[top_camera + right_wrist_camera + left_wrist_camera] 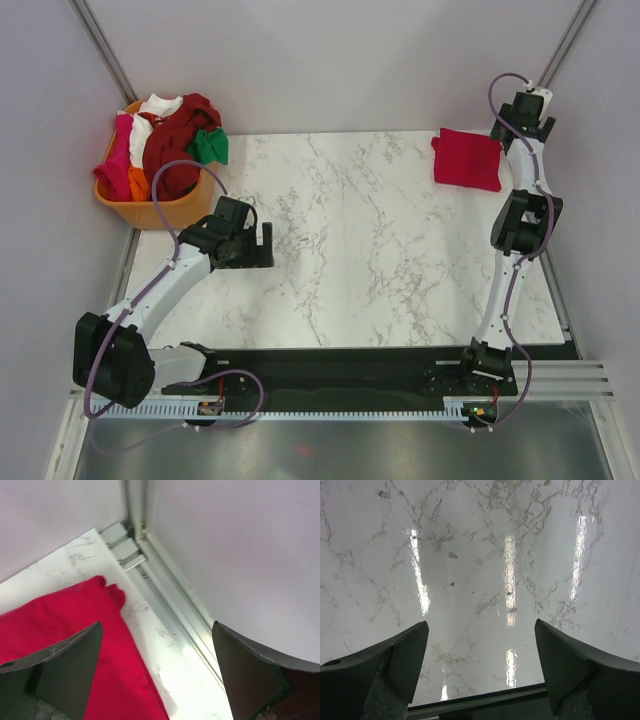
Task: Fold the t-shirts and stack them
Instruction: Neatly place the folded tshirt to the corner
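Note:
A crimson red t-shirt (466, 158) lies folded flat at the table's far right corner; in the right wrist view its edge (70, 615) runs under the left finger. My right gripper (522, 118) (157, 622) hovers just right of it, open, with nothing between its jaws. Maroon (175, 140), magenta (118, 155), white (155, 105), green (210, 147) and orange (138, 182) t-shirts are heaped in the basket at the far left. My left gripper (268, 245) (480, 621) is open over bare marble, right of and nearer than the basket.
The orange plastic basket (150, 212) stands at the table's far left corner. Walls close in the back and sides, with a metal rail (170, 605) along the right edge. Marble tabletop (370, 240) spans between the arms.

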{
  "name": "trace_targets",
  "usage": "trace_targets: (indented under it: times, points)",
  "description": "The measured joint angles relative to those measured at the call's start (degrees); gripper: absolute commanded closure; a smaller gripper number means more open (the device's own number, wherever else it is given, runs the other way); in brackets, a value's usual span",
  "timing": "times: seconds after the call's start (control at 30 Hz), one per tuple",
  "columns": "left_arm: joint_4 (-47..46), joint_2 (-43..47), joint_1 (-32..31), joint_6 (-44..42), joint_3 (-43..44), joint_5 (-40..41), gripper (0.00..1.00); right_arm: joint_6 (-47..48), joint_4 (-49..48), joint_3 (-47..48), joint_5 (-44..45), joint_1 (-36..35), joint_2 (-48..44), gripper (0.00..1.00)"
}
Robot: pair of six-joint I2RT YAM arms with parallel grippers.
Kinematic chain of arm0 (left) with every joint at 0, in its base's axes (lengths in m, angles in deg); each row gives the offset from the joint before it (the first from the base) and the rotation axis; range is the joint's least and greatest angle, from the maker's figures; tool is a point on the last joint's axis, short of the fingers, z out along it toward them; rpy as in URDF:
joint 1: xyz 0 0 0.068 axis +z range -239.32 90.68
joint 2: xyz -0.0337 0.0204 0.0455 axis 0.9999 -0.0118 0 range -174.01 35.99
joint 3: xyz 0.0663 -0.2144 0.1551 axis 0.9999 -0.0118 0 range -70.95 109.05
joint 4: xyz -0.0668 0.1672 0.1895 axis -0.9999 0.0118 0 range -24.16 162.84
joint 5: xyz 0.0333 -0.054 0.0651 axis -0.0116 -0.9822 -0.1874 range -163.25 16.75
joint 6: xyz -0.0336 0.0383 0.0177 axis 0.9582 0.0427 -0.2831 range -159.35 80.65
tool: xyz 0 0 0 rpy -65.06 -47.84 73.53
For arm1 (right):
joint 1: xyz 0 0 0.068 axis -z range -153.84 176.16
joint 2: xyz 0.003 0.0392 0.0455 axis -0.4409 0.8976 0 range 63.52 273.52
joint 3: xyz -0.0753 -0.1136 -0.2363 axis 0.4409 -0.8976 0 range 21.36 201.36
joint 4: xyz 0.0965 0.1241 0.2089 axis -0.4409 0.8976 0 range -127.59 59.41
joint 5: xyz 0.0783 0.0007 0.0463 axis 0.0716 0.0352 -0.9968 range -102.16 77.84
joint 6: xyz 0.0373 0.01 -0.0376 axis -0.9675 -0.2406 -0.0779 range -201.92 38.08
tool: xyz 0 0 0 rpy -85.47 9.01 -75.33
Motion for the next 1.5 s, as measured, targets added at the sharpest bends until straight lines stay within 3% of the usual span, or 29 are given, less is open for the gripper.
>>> trace_targets:
  times: [0.1, 0.2, 0.3, 0.33, 0.4, 0.5, 0.7, 0.9, 1.5]
  points:
    - [0.0, 0.0, 0.0, 0.0, 0.0, 0.0, 0.06, -0.8, -0.9, -1.3, 3.1, 0.3, -2.1, 0.02]
    - [0.0, 0.0, 0.0, 0.0, 0.0, 0.0, 0.06, -2.9, -1.5, -8.1, 0.1, 0.4, -8.6, 0.03]
    - [0.0, 0.1, -0.1, 0.0, 0.0, 0.0, 0.06, -7.8, -3.0, -14.6, -10.4, 0.0, -16.8, 0.21]
    - [0.0, 0.2, -0.1, 0.0, 0.0, 0.0, 0.06, -9.8, -4.2, -15.9, -14.8, -0.4, -18.9, 0.42]
    - [0.0, 0.7, -0.1, 0.0, 0.0, 0.1, 0.06, -13.3, -7.0, -16.4, -22.3, -1.8, -21.1, 0.66]
    - [0.0, 1.7, -0.1, 0.0, 0.0, 0.1, 0.06, -18.1, -10.6, -16.3, -29.4, -5.9, -20.4, 0.80]
    - [0.0, 2.4, -0.1, 0.0, 0.0, 0.2, 0.06, -24.8, -11.5, -11.8, -38.6, -12.8, -6.4, 0.83]
    - [0.0, 3.4, -0.1, 0.0, 0.0, 0.6, 0.06, -26.6, -8.3, -11.1, -39.5, -12.7, 4.4, 0.84]
    - [0.0, 2.9, -0.1, 0.0, 0.0, 1.2, 0.06, -16.8, -4.1, -11.3, -16.1, -10.7, 1.9, 0.82]
